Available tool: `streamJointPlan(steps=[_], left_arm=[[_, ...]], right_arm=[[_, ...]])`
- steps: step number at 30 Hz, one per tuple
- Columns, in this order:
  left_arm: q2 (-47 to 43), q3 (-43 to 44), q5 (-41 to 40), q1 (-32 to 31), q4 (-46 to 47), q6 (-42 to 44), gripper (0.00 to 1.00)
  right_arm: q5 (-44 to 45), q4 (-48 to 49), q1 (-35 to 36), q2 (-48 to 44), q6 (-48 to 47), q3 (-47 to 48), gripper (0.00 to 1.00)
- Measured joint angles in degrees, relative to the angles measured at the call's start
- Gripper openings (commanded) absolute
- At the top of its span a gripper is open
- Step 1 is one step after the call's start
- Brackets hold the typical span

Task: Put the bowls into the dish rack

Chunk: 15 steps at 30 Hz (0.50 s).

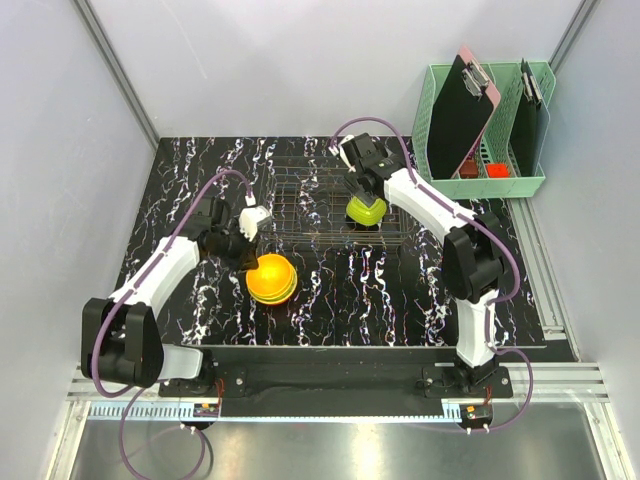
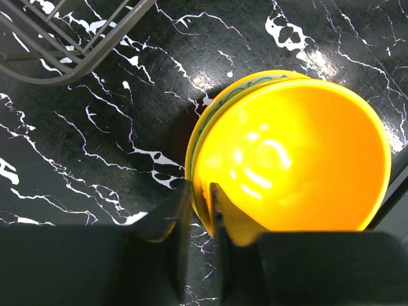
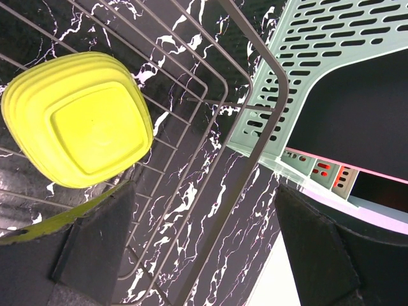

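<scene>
Pinching the rim of a round orange plastic bowl (image 2: 299, 166) on the black marbled desk (image 2: 95, 140), the left gripper (image 2: 200, 194) is seen clamped. A lime-green plastic bowl (image 3: 80, 118) is seen base-first in the wire-grid dish rack (image 3: 255, 83), below the opened right gripper (image 3: 203, 217).

Orange bowl (image 2: 293, 159) glossy plastic, lime bowl (image 3: 76, 118) smooth plastic, dish rack (image 3: 237, 175) metal wire, tabletop (image 2: 95, 140) marble-patterned, basket (image 3: 306, 70) perforated plastic

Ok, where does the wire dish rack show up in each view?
Top external: dish rack at upper centre of the table.
Left wrist: only its corner, top left.
Right wrist: its wires cross left and centre, holding a green bowl.
Shared landmark: the black, white-veined table, in all three.
</scene>
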Motion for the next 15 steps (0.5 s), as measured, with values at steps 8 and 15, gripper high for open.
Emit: streamJointPlan(steps=[8, 15], left_arm=[[0.2, 0.8, 0.5, 0.0, -0.2, -0.9, 0.00], [0.0, 4.4, 1.4, 0.4, -1.4, -2.7, 0.00]], right_arm=[[1.6, 1.1, -0.8, 1.7, -0.6, -1.4, 0.96], [2.6, 1.9, -1.2, 3.1, -1.0, -2.5, 0.96]])
